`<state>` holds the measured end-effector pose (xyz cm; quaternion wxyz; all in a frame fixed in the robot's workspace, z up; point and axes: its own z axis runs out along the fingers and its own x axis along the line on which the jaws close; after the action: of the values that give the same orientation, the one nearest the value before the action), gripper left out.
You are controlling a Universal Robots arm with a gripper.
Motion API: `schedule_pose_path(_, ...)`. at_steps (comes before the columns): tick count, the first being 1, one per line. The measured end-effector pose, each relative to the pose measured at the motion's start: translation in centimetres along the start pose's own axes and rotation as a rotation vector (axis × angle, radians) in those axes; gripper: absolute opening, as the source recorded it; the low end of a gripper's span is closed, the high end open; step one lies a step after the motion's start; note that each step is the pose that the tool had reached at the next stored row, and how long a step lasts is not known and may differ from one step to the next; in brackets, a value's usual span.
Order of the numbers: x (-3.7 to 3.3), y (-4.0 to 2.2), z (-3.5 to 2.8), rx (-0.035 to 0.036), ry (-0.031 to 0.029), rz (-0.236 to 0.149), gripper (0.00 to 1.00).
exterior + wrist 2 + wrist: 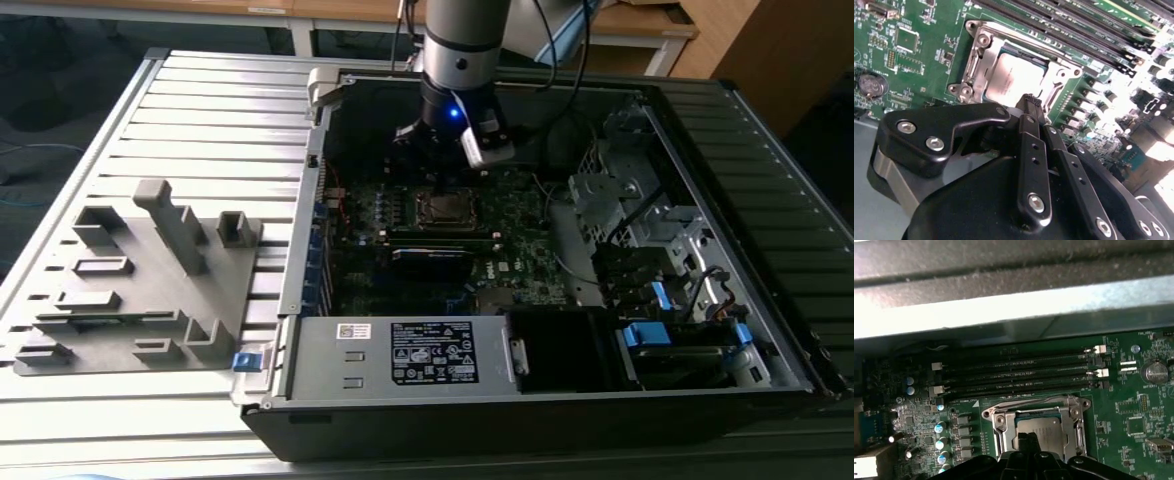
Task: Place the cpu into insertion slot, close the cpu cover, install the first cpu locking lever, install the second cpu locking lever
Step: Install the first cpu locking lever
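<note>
The cpu [1015, 75] lies flat in the socket on the green motherboard, its dull silver top showing through the cpu cover [978, 56]. The cover is a silvery frame lying down around the chip. In the first wrist view the cpu [1043, 427] and cover [1077, 424] sit just past my black fingertips. My gripper [1029, 103] hovers at the socket's near edge with its fingers pressed together and nothing held. In the exterior view my gripper [445, 183] hangs straight above the socket [445, 209]. A thin metal rod [1024, 401] runs along one edge of the cover.
Black memory slots [1019, 375] run beside the socket. A coin battery [1156, 371] and small capacitors [940, 429] dot the board. The case's metal walls [307, 270] ring the motherboard, with drive bays [641, 230] at the exterior view's right. A grey fixture tray [147, 280] lies outside on the slatted table.
</note>
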<state>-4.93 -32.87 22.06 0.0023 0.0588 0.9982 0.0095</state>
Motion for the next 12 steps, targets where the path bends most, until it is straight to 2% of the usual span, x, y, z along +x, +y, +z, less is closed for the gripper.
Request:
schedule_pose_path(1, 0.00, 0.00, 0.02, -0.0017, -0.0044, -0.006, 0.11)
schedule_pose_path(10, -0.03, -0.21, 0.32, -0.0087, -0.0600, -0.018, 0.11)
schedule_pose_path(12, -0.04, -0.30, 0.38, -0.0092, -0.0629, -0.018, 0.11)
